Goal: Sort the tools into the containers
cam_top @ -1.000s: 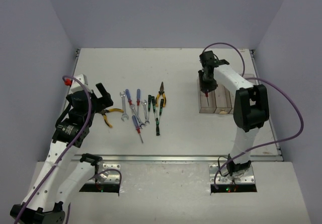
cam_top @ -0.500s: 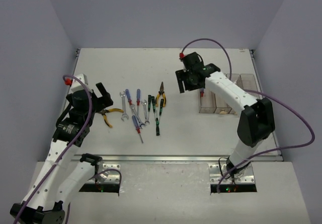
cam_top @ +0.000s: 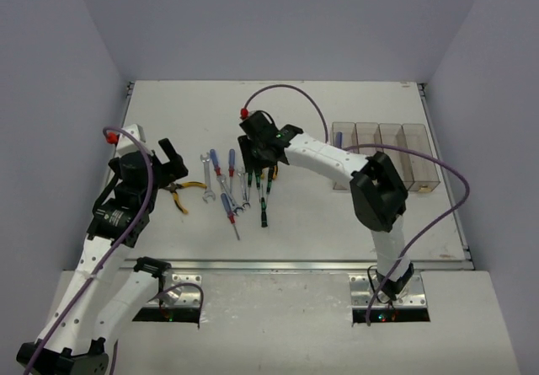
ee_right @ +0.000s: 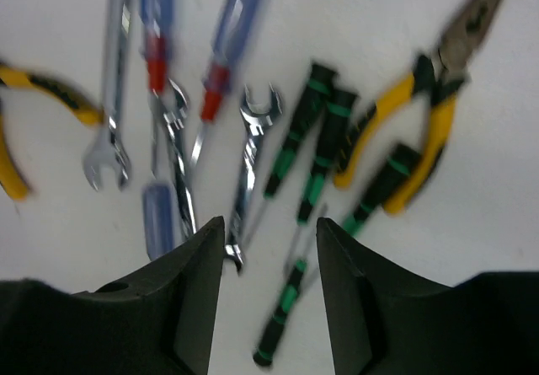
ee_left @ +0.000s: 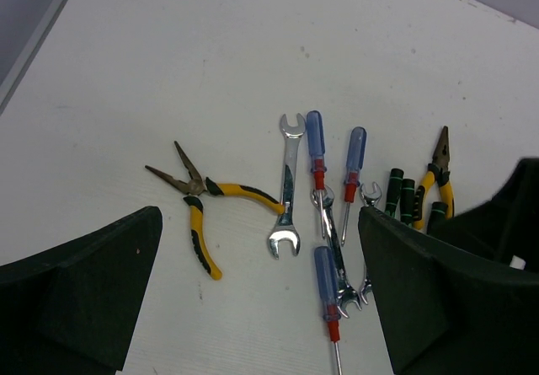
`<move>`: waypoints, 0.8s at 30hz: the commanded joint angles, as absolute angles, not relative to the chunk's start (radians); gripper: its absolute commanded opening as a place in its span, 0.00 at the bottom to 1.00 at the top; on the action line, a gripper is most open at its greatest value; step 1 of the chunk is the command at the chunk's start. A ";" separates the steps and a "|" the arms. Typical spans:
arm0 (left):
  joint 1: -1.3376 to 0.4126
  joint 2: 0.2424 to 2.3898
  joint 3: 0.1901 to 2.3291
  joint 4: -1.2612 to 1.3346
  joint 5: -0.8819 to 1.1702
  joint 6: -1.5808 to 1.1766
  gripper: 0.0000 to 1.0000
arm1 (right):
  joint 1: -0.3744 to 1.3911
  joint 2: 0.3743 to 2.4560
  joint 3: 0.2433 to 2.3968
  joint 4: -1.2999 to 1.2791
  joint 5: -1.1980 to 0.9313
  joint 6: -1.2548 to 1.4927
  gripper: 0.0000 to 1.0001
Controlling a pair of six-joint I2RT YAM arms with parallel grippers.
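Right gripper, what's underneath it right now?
A small silver wrench and green-handled screwdrivers lie below the right gripper. In the top view it hides the yellow pliers beside them.

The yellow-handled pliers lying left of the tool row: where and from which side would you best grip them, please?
Probably at the pivot, from straight above. The pliers lie flat with handles splayed too wide to span, and one handle tip reaches the nearest silver wrench. The joint is narrow, central, with room on both sides.
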State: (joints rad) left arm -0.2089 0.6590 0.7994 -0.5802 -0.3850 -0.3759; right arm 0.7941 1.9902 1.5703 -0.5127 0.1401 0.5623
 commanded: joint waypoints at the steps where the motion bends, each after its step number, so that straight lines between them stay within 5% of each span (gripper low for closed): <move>1: -0.204 0.659 0.829 -0.545 -0.386 -0.384 1.00 | 0.799 2.199 1.860 -0.493 0.206 0.634 0.49; 6: -0.204 0.664 0.827 -0.545 -0.373 -0.382 1.00 | 0.801 2.417 2.122 -0.569 0.247 0.628 0.54; 13: -0.204 0.658 0.827 -0.543 -0.364 -0.379 1.00 | 0.799 2.500 2.200 -0.543 0.268 0.623 0.53; 24: -0.204 0.643 0.824 -0.540 -0.359 -0.377 1.00 | 0.798 2.576 2.222 -0.550 0.301 0.685 0.31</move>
State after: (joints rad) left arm -0.2089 0.6554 0.7994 -0.5797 -0.3678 -0.3756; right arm 0.7944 2.5682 2.2070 -0.5652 0.2459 0.6347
